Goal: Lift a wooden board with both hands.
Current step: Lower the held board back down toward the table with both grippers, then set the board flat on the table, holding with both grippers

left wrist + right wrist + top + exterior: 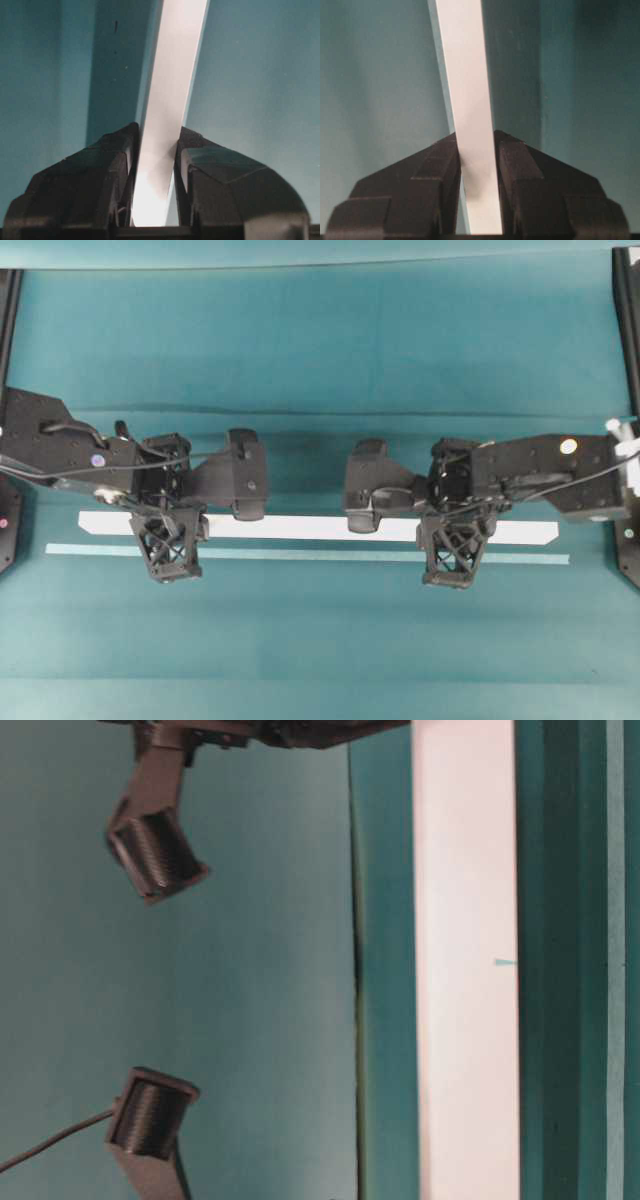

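Observation:
The wooden board (320, 528) is a long white plank that runs across most of the overhead view. My left gripper (168, 527) is shut on it near its left end. Near the board's right end, my right gripper (455, 530) is shut on it too. In the left wrist view the board (175, 65) runs up from between the black fingers of that gripper (156, 145), which press on both its edges. The right wrist view shows the same: the board (465, 65) is clamped in that gripper (476, 145). A dark shadow lies on the cloth apart from the board (465, 1020).
A thin pale teal strip (300, 554) of about the same length lies on the teal cloth just in front of the board, and shows at the table-level view's edge (612, 960). Black frame posts (628, 320) stand at the table's far corners.

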Controlling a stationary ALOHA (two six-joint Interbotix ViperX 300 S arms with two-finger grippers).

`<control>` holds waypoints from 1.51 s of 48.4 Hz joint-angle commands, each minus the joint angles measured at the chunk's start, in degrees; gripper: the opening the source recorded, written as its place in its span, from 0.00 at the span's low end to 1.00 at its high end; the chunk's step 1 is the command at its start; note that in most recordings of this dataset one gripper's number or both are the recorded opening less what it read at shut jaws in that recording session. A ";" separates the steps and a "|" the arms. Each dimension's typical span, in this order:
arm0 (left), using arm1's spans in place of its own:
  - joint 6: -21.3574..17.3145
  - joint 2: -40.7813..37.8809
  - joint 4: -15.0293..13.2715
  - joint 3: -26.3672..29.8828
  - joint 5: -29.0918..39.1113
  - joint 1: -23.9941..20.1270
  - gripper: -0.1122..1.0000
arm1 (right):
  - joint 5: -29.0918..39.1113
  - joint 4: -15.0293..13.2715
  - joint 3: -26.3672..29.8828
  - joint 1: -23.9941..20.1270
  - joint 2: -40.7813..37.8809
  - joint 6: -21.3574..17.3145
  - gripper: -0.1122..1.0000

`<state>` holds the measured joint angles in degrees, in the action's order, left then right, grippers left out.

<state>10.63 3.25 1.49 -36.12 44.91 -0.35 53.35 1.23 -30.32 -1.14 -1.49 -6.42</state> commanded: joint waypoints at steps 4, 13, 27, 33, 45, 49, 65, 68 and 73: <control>2.46 -0.62 0.09 0.18 -0.88 -0.88 0.26 | -1.49 0.53 0.09 -0.88 -1.58 0.18 0.29; 2.55 -1.93 0.09 -1.05 -2.46 -0.88 0.26 | -2.55 0.53 0.00 -1.23 -2.72 0.18 0.29; 3.96 -3.96 0.09 -2.37 -6.86 -0.44 0.26 | -5.36 0.70 -1.32 -1.58 -3.96 0.18 0.29; 3.96 -4.92 0.09 -2.81 -7.56 -0.35 0.26 | -5.98 0.79 -1.76 -1.76 -4.31 0.18 0.29; 3.96 -5.27 0.09 -3.16 -8.09 -0.35 0.26 | -8.00 0.79 -2.81 -1.76 -4.39 0.18 0.29; 4.04 -5.36 0.09 -3.34 -8.17 -0.35 0.26 | -8.26 0.79 -3.08 -1.85 -4.48 0.18 0.29; 3.60 -5.36 0.09 -3.43 -9.23 -0.26 0.26 | -9.49 0.53 -3.34 -1.58 -4.57 0.18 0.29; 3.69 -5.36 0.00 -3.43 -10.11 -0.35 0.26 | -9.93 0.35 -3.52 -1.49 -4.39 0.18 0.29; 3.52 -5.36 0.09 -3.43 -11.51 -0.18 0.26 | -11.51 0.26 -4.04 -1.41 -4.22 0.18 0.29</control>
<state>11.69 -2.29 1.76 -39.73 34.37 -0.09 43.07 1.41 -34.28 -1.76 -5.98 -6.42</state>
